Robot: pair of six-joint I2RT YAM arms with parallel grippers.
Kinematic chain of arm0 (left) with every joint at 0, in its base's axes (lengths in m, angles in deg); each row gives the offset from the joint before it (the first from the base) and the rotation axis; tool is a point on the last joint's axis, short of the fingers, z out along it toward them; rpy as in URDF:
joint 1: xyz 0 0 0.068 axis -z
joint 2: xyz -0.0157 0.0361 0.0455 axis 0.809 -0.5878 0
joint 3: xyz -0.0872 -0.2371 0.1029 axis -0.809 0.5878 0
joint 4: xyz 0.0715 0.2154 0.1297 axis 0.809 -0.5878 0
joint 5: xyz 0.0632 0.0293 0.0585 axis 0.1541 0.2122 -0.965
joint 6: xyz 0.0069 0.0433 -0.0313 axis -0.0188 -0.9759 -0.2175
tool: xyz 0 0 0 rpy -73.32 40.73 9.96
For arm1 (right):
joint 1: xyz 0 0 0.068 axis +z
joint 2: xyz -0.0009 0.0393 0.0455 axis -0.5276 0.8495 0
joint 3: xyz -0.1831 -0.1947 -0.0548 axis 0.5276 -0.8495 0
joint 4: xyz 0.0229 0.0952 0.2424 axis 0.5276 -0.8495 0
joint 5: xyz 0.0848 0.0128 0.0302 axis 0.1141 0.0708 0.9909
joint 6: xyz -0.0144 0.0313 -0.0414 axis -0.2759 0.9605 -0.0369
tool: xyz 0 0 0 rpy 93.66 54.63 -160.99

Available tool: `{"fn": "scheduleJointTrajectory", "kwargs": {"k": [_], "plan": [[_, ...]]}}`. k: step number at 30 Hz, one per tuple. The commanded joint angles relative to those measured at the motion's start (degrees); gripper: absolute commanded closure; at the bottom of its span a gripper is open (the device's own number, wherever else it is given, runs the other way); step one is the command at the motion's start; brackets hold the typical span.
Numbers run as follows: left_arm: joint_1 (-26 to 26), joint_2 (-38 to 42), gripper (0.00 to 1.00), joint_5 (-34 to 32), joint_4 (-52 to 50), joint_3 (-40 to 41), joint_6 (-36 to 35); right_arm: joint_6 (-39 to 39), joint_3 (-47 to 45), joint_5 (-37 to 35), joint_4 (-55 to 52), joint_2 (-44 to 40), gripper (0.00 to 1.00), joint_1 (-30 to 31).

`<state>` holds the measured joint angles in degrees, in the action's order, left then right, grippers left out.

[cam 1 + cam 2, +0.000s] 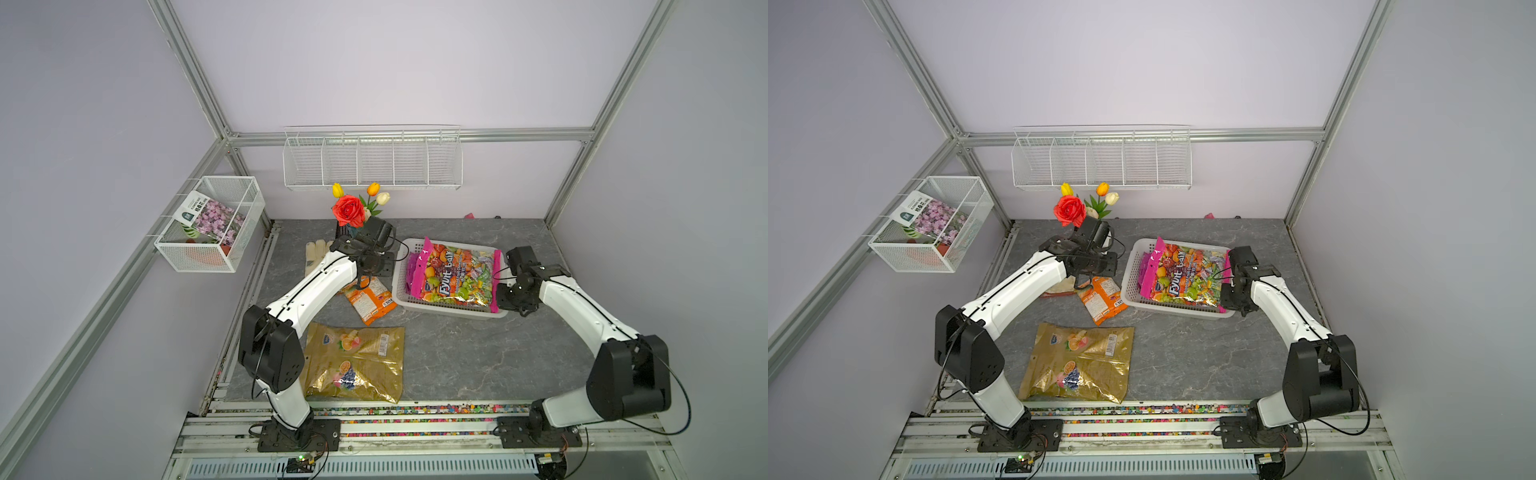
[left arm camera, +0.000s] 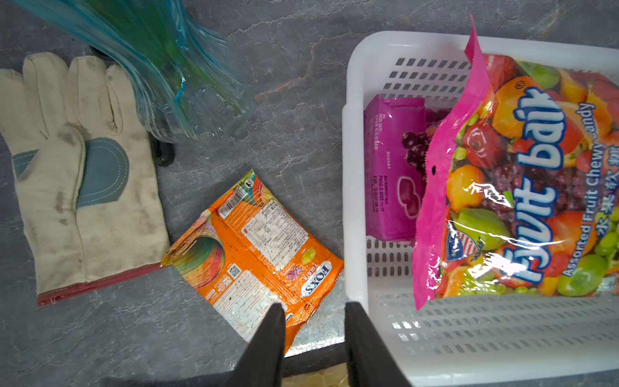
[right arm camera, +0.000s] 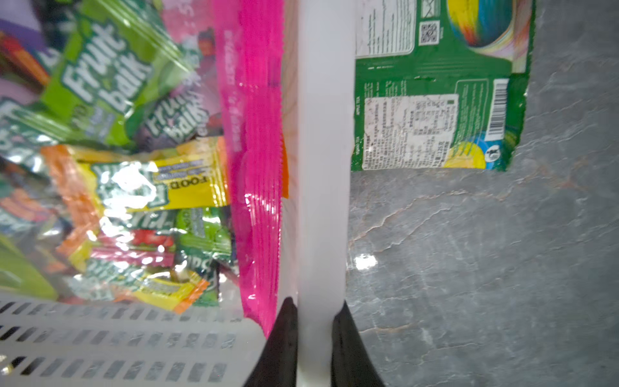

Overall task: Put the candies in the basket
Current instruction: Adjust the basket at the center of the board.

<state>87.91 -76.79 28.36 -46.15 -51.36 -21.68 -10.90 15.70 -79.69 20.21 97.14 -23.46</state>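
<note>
Candy bags [image 1: 1183,274], prob. 5: gold [image 1: 355,361], orange [image 1: 372,301], magenta [image 1: 453,276], purple [image 2: 392,167], green [image 3: 435,100]; 1 basket [image 1: 449,309]; 1 glove [image 2: 83,174].

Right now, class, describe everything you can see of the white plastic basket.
The white plastic basket is shallow and rectangular, with slotted flared walls and a rolled rim. It sits flat on the grey table, holding a large magenta candy bag partly over a purple bag. The right gripper clamps its rim.
</note>
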Motion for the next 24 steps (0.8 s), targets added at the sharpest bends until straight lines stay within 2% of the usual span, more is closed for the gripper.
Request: {"fn": "scheduleJointTrajectory", "kwargs": {"k": [1,6,10,11,13,16,20,22,24], "plan": [[0.0,1.7,0.66,-1.8,0.6,1.1,-0.9,-8.8,0.5,-12.2,-1.8,1.9,0.93,-0.4],[-0.5,3.6,0.65,-3.1,1.8,4.4,0.9,-8.7,2.5,-13.1,4.0,4.7,0.87,-0.4],[-1.4,7.6,0.65,-3.1,3.8,9.4,3.4,-6.8,5.2,-16.7,6.7,7.9,0.85,-0.7],[-1.7,8.7,0.64,-2.8,4.0,10.9,4.0,-6.3,6.5,-16.6,6.3,8.7,0.84,-0.8],[-2.3,10.5,0.63,-2.7,4.1,13.3,5.1,-5.1,8.6,-15.9,5.0,9.3,0.74,-0.7],[-4.4,13.1,0.62,-1.8,3.4,17.4,7.5,-4.0,9.0,-14.4,5.3,6.4,0.64,0.3],[-10.8,17.9,0.62,3.5,3.8,24.4,11.1,-4.6,6.4,-14.7,8.1,-3.0,0.55,3.7],[-14.4,20.5,0.62,5.6,3.9,27.4,12.1,-4.1,5.2,-10.0,8.8,-8.4,0.50,4.1],[-17.8,23.1,0.62,7.1,3.8,30.0,13.2,-7.5,2.3,1.4,12.5,-14.7,0.47,4.2]]}}
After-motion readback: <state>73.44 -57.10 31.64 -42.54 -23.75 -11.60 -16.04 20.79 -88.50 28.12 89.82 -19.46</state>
